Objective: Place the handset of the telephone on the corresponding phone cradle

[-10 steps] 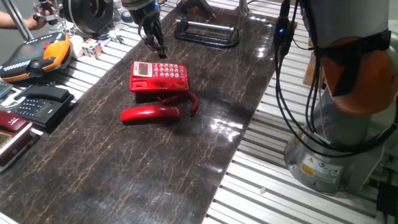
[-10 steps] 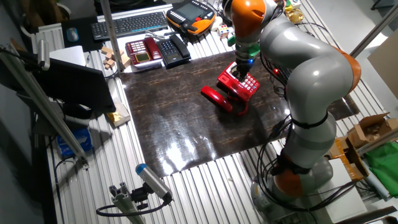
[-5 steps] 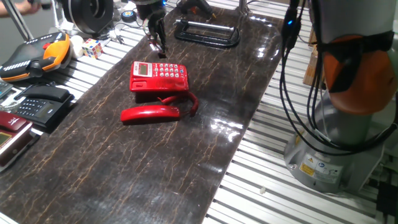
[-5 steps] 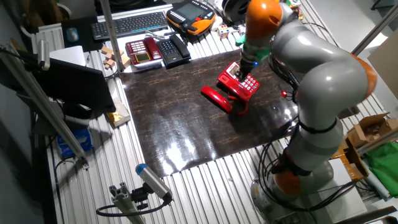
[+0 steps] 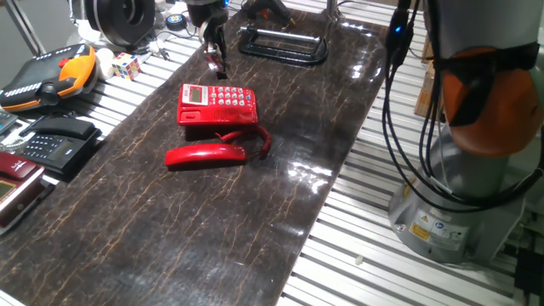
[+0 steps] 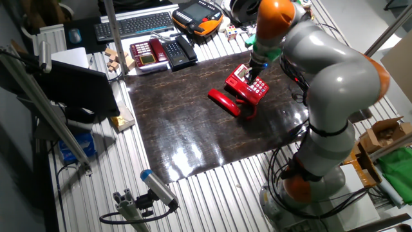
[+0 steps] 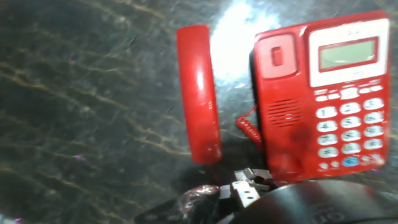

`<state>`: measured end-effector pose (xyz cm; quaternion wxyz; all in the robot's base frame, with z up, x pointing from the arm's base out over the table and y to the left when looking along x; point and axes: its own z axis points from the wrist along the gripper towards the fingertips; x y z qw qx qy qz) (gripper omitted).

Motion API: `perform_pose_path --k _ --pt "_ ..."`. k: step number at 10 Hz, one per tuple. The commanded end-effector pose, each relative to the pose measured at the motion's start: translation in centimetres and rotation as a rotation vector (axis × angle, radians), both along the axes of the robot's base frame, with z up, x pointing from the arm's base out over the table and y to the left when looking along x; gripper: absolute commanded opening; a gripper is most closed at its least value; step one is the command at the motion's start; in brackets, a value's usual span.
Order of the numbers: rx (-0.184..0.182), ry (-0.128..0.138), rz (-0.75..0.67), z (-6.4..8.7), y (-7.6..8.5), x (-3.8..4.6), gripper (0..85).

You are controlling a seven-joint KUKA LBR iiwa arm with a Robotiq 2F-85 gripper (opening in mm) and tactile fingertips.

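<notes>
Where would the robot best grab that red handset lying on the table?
Probably around the middle of the handset, coming straight down from above. It lies flat on the table, apart from the phone, so both long sides are free for the fingers. The middle is the slimmest, straightest part, and the coiled cord leaves from one end, away from there.

Gripper (image 5: pixel 214 53): fingertip spacing too small to be resolved in either fixed view, fingertips shown at the bottom of the hand view. Telephone (image 7: pixel 323 93): right side just inside the hand view's edge; lower edge hidden behind dark hardware.
</notes>
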<state>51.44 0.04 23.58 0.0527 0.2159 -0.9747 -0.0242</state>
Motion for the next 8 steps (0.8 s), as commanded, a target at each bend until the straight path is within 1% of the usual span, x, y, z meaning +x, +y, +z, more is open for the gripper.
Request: perform_pose_path --k 1,2,3,4,5,6,7,8 --pt "-0.007 0.008 -0.003 0.0 0.0 0.00 4.3" --pt "-0.023 0.009 -0.010 0.0 0.0 0.00 12.3" --pt "-0.043 -0.003 -0.014 0.0 0.0 0.00 23.0" --pt "-0.099 -0.002 -0.021 0.0 0.0 0.00 36.7" --pt "-0.128 -0.010 -0.020 -0.2 0.4 0.39 46.7" --pt "-0.139 -0.008 -0.020 -0.7 0.8 0.94 53.7" --pt "-0.129 0.000 -0.017 -1.5 1.2 1.43 55.7" --pt "-0.111 0.002 -0.015 -2.3 1.5 1.83 57.3"
